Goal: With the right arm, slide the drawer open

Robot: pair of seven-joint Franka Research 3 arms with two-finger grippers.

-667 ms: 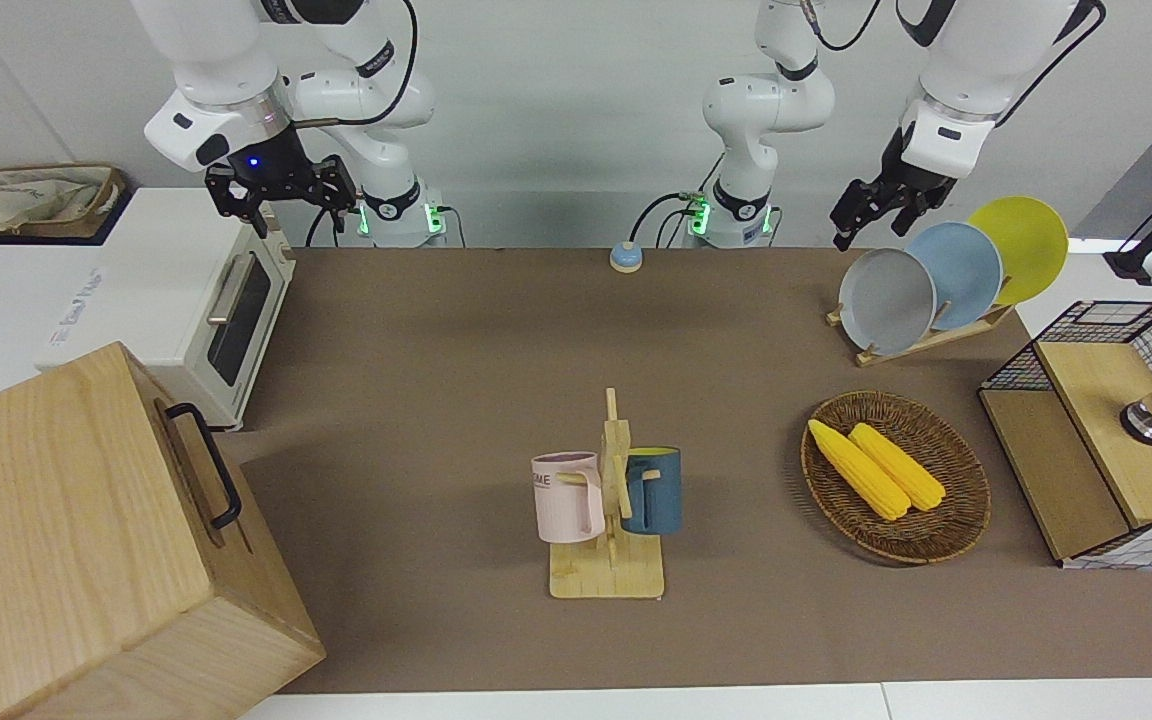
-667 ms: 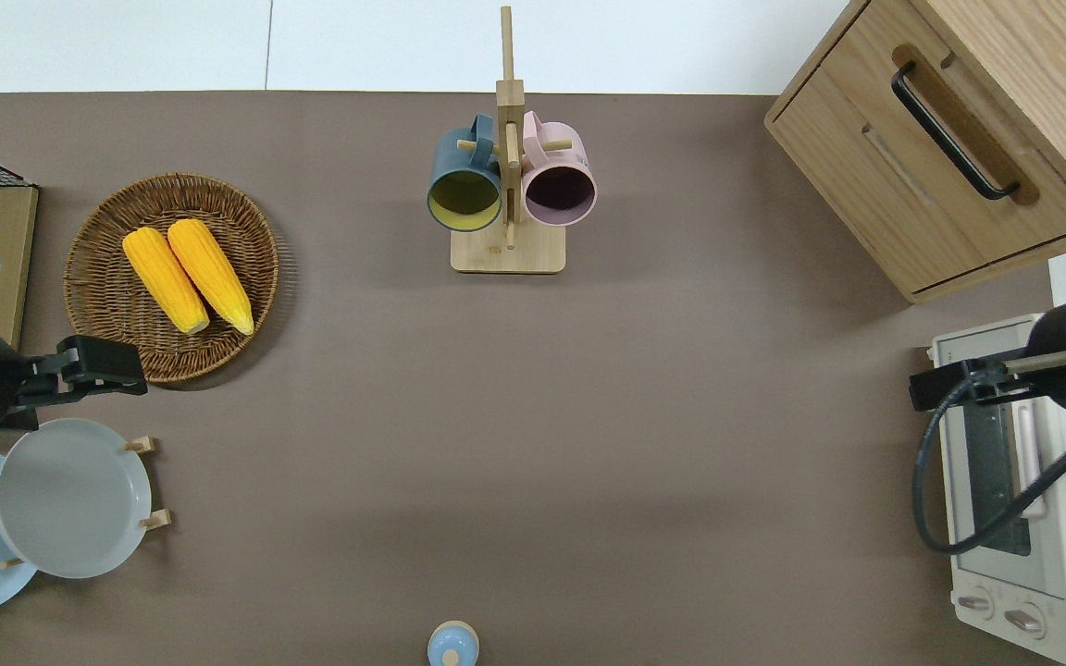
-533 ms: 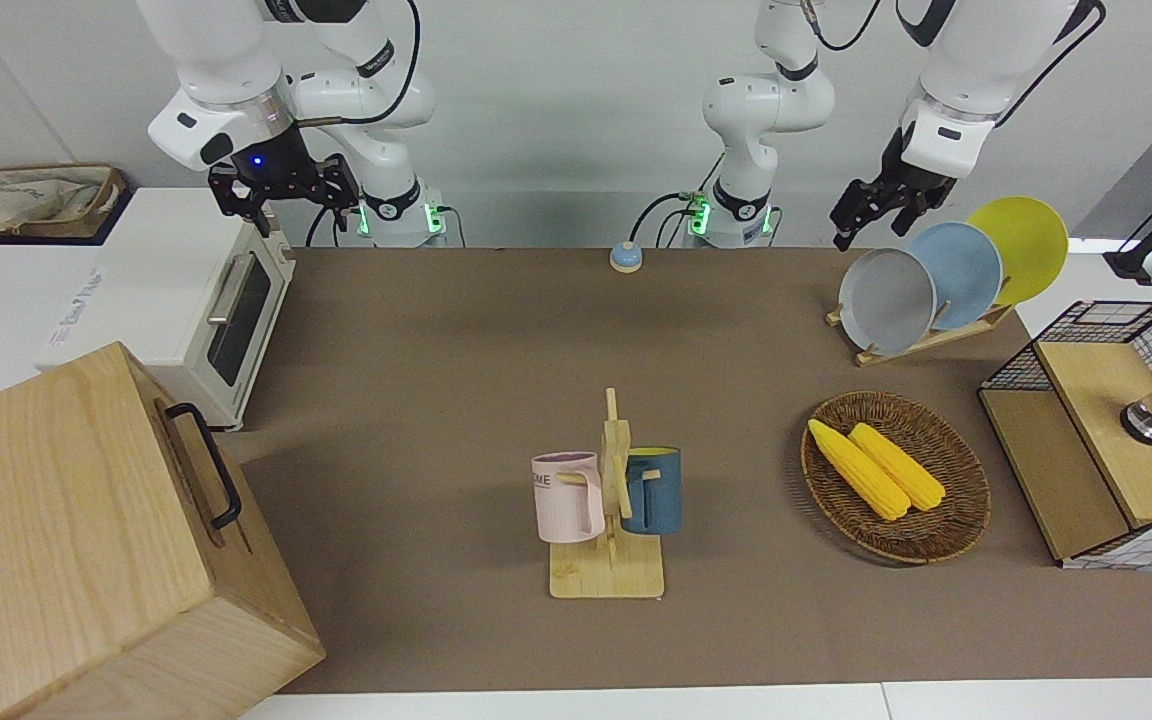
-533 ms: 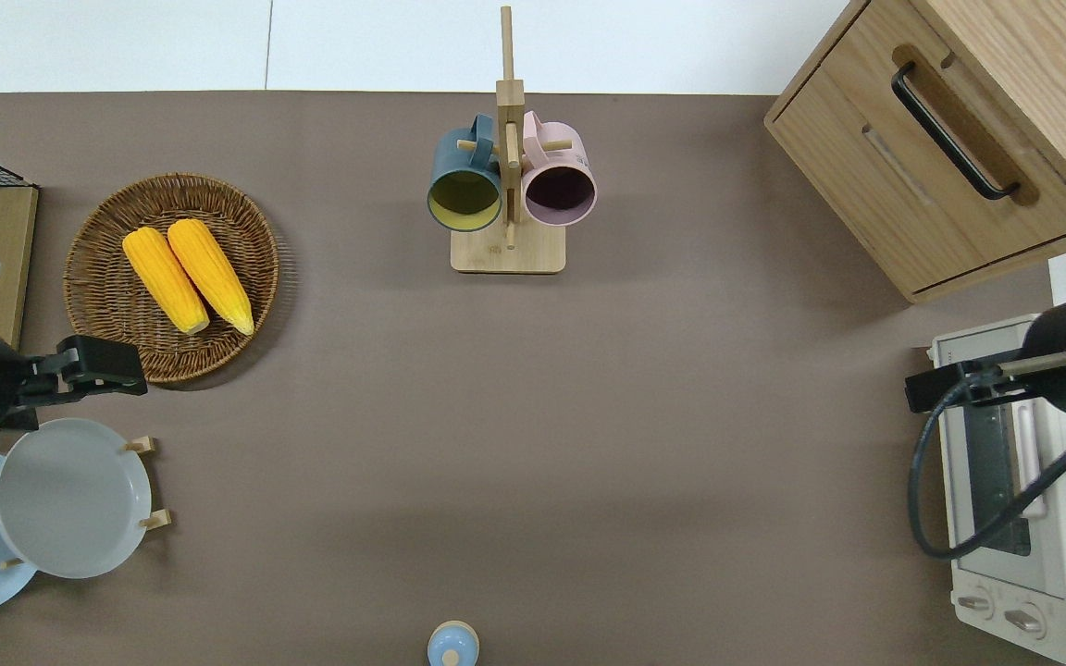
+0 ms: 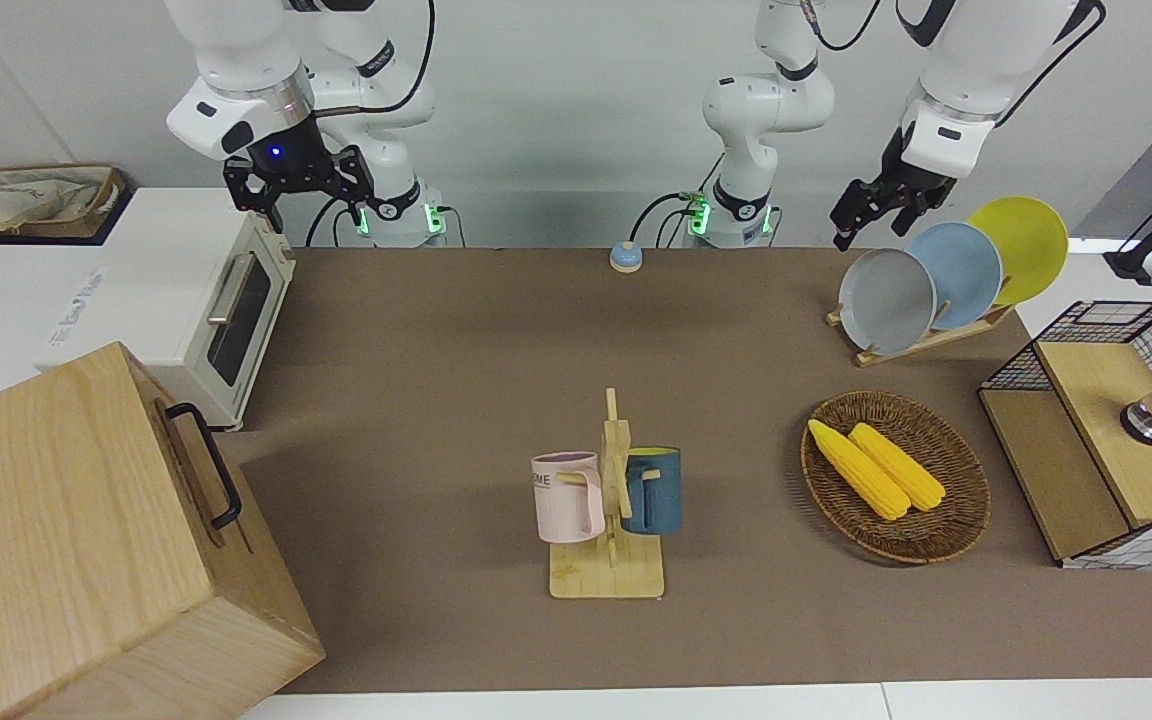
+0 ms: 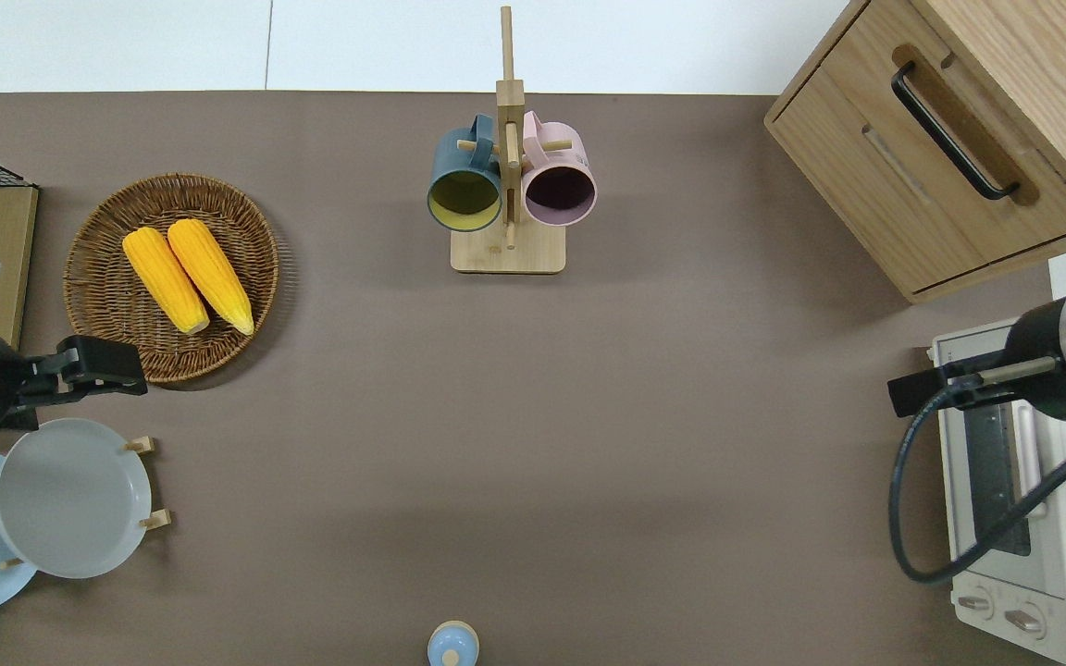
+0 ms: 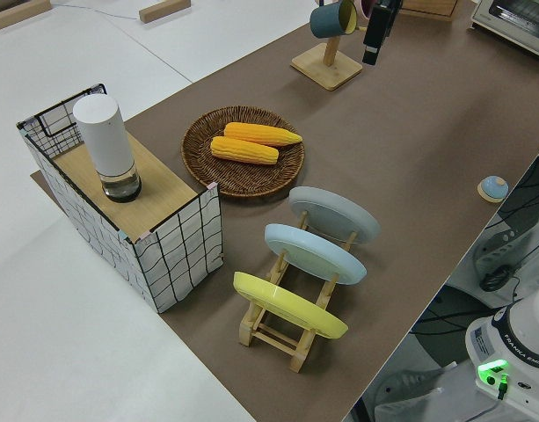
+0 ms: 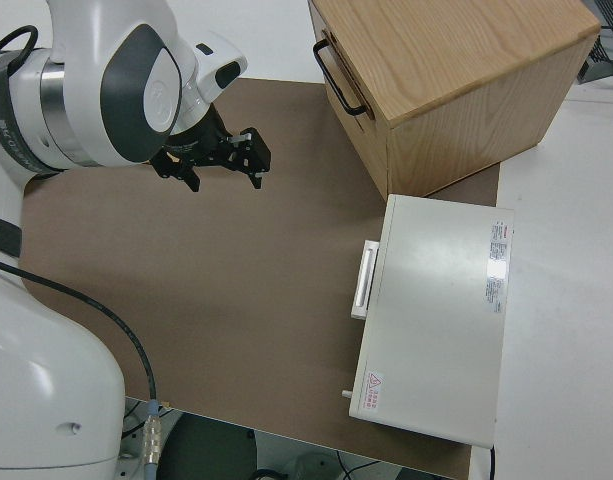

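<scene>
Right gripper (image 5: pixel 299 190) up in the air, drawer (image 6: pixel 935 153) shut
The gripper's fingers (image 8: pixel 256 172) are spread apart and hold nothing, high over the table in front of the white toaster oven (image 6: pixel 1023 499). The drawer sits closed in the wooden cabinet (image 5: pixel 86 540), farther from the robots than the oven. The left arm is parked

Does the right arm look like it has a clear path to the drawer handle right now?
Probably yes. The right hand hangs open in the air by the toaster oven, holding nothing. The drawer is shut, and its black handle faces open table with nothing blocking it.
</scene>
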